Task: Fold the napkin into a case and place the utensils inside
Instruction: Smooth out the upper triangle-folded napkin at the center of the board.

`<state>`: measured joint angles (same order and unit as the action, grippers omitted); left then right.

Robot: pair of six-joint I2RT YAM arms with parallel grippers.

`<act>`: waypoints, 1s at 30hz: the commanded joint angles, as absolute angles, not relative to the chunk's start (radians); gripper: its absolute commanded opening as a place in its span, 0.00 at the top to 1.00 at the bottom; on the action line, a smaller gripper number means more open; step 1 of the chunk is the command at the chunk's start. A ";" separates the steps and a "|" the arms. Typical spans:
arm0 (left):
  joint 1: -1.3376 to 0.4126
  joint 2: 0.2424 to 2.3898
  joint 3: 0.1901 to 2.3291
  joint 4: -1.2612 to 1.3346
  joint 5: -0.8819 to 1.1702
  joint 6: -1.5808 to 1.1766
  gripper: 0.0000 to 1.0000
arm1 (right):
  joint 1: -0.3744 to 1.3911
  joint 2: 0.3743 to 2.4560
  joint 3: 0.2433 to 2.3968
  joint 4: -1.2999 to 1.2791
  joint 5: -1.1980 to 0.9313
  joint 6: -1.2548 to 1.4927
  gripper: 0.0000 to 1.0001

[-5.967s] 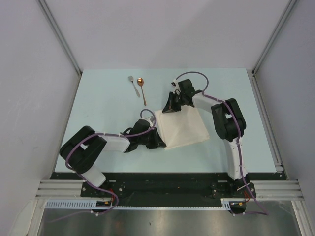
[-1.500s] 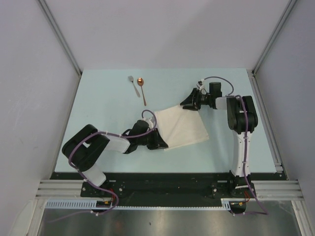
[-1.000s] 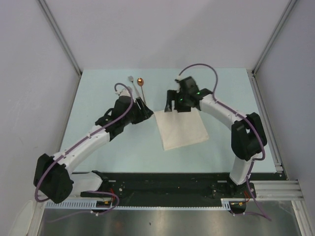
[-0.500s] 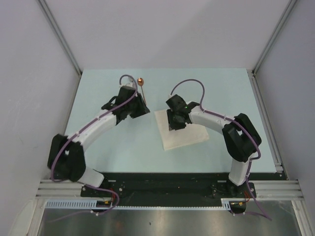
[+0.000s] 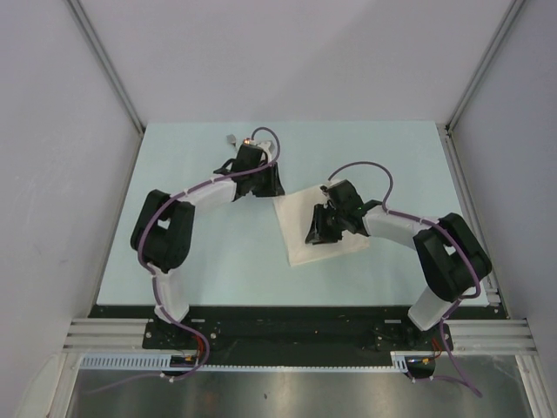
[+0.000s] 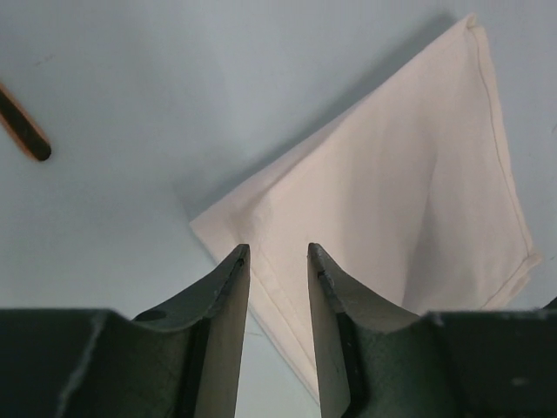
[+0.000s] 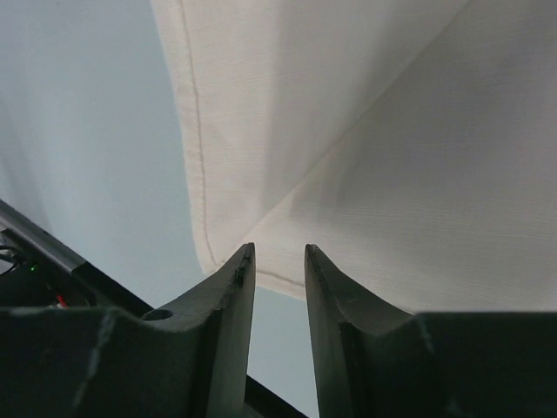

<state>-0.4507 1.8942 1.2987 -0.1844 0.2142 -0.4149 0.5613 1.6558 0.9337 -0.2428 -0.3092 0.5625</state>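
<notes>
The cream napkin [image 5: 296,222] lies flat on the pale blue table [image 5: 200,252], right of centre, with a diagonal crease across it. My left gripper [image 5: 271,185] hovers at its far left corner; in the left wrist view that gripper [image 6: 277,252] is narrowly open over the napkin [image 6: 409,192], whose hemmed edge runs between the fingers. My right gripper [image 5: 315,235] sits low over the cloth's near left part, narrowly open [image 7: 278,251] at a napkin [image 7: 392,131] corner. The fork's head [image 5: 231,138] peeks out beyond the left wrist. A slim handle end [image 6: 30,139] shows; the spoon's bowl is hidden.
White walls with metal rails [image 5: 109,78] enclose the table on three sides. The arms' black base plate [image 5: 287,326] runs along the near edge. Purple cables [image 5: 361,170] loop over both arms.
The left arm swung from the napkin's near left corner to its far left corner. The right gripper slid along the cloth toward its near left corner. Both pairs of jaws opened and are now closing.
</notes>
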 commanded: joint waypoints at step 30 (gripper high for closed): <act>-0.463 1.927 1.327 -0.158 0.117 -0.400 0.92 | 0.680 1.716 1.006 -0.140 -0.358 0.566 0.69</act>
